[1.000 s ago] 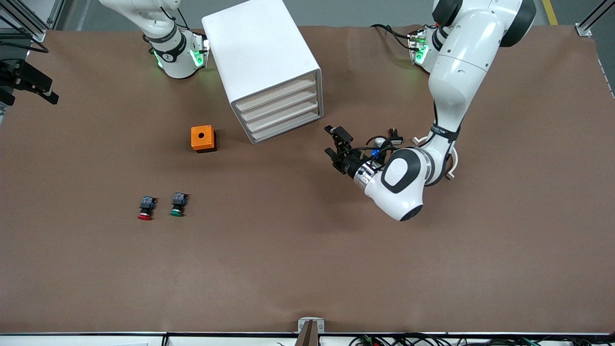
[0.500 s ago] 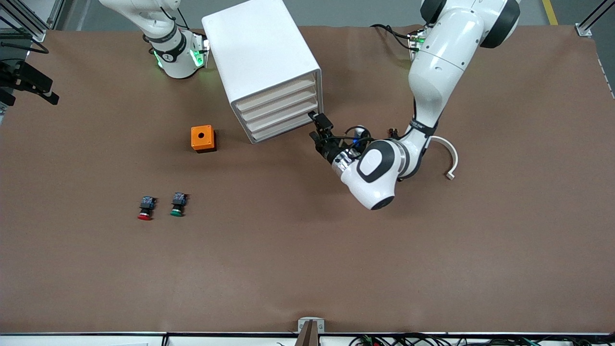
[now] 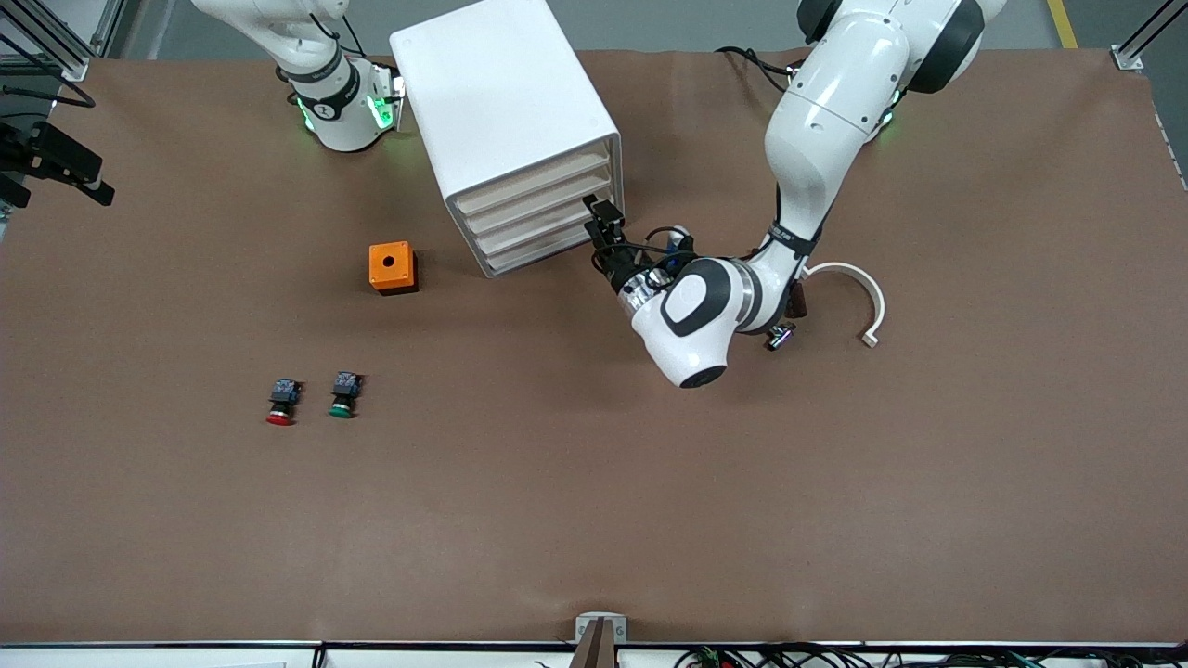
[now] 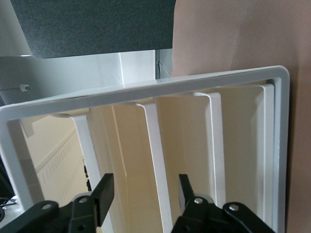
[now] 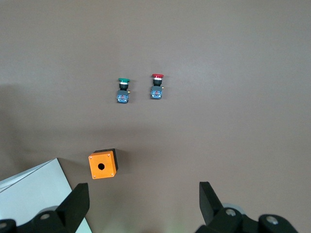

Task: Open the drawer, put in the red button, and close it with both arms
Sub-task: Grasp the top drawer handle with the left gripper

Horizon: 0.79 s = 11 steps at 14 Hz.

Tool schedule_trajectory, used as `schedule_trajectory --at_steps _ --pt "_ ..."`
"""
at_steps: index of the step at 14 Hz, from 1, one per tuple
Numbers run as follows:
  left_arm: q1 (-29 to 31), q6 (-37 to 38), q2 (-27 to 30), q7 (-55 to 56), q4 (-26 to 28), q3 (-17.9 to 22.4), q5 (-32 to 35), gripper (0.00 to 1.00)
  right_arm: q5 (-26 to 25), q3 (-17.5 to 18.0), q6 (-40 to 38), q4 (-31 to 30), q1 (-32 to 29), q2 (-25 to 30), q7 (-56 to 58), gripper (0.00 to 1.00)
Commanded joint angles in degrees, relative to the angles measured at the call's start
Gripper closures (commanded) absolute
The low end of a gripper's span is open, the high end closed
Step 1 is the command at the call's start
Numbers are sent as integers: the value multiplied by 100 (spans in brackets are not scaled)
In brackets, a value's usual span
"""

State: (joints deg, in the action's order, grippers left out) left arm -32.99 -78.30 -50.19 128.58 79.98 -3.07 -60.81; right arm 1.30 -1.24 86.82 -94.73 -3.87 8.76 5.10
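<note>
At the front of the white drawer unit (image 3: 506, 121), toward its left-arm edge, my left gripper (image 3: 601, 225) was pressed in against the stacked drawer fronts (image 3: 543, 213). In the left wrist view my two fingers (image 4: 103, 193) stood apart with one of the white drawer lips (image 4: 158, 160) running between them; the jaws were partly spread, and I could not tell whether the pads touched that lip or had any hold on it. All the drawers sat flush in the frame; none stood pulled out.

My right gripper (image 5: 141, 201) hung high, at the edge of the front view, where its black fingers showed at the right arm's end of the table. The right arm was waiting. Its jaws were spread wide and held nothing, as the right wrist view showed both fingers well apart over bare table.

The red button (image 3: 280, 404) lay on the brown table (image 3: 594, 520), well apart from the unit and nearer the front camera, toward the right arm's end. It lay on its side, red cap pointing toward the front camera. The green button (image 3: 342, 397) lay just beside it, apart, in the same attitude. The orange box (image 3: 391, 266) stood between the buttons and the unit, hole upward. A white curved piece (image 3: 873, 289) lay on the table near my left arm's wrist.
</note>
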Motion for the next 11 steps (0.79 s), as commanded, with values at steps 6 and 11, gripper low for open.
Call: schedule_trajectory --at_steps 6,11 --pt "-268 218 -149 106 -9 25 -44 43 -34 9 -7 87 -79 -59 53 0" --pt "-418 404 -219 106 43 25 -36 50 -60 1 -7 104 -61 -120 61 0"
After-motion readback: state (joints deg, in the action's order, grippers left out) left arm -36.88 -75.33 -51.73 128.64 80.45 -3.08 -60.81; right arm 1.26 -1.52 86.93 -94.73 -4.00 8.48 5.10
